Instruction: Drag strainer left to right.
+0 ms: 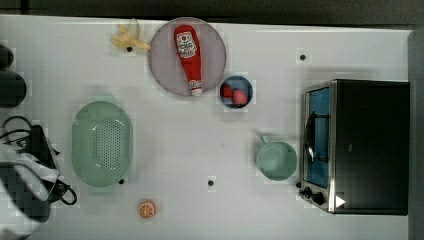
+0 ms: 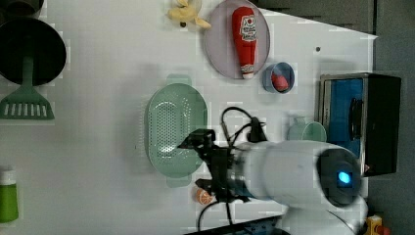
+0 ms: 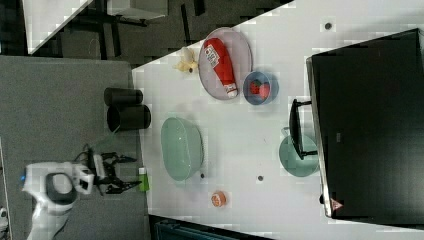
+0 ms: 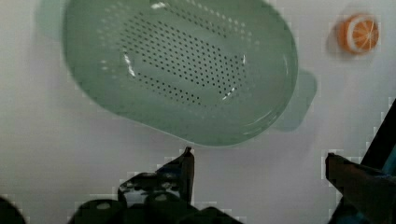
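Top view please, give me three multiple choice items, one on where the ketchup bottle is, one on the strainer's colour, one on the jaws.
1. The ketchup bottle lies: A on the round plate; B in the strainer; C on the oven.
2. The strainer is: A orange; B pale green; C blue.
3. The gripper jaws are: A shut on the strainer; B open, holding nothing; C shut on the mug.

Answers: 1 A, the bottle rests on the plate. 2 B, its perforated bowl is mint green. 3 B, the wrist view shows the jaws apart beside the strainer's rim.
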Controlling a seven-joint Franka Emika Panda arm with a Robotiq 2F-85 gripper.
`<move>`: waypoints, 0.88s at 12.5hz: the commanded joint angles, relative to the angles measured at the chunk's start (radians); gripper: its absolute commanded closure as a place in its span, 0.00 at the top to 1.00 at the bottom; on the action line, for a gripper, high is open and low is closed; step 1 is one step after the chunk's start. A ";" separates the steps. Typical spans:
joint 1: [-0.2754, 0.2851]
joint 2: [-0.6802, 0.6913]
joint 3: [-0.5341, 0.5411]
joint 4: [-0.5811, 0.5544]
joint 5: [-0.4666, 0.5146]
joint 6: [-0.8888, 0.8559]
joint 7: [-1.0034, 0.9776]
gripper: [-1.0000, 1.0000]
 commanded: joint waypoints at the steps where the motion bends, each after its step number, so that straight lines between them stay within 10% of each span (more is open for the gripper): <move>1: -0.052 0.142 -0.050 -0.043 -0.035 0.172 0.197 1.00; 11: 0.050 0.356 -0.233 -0.065 -0.153 0.412 0.296 1.00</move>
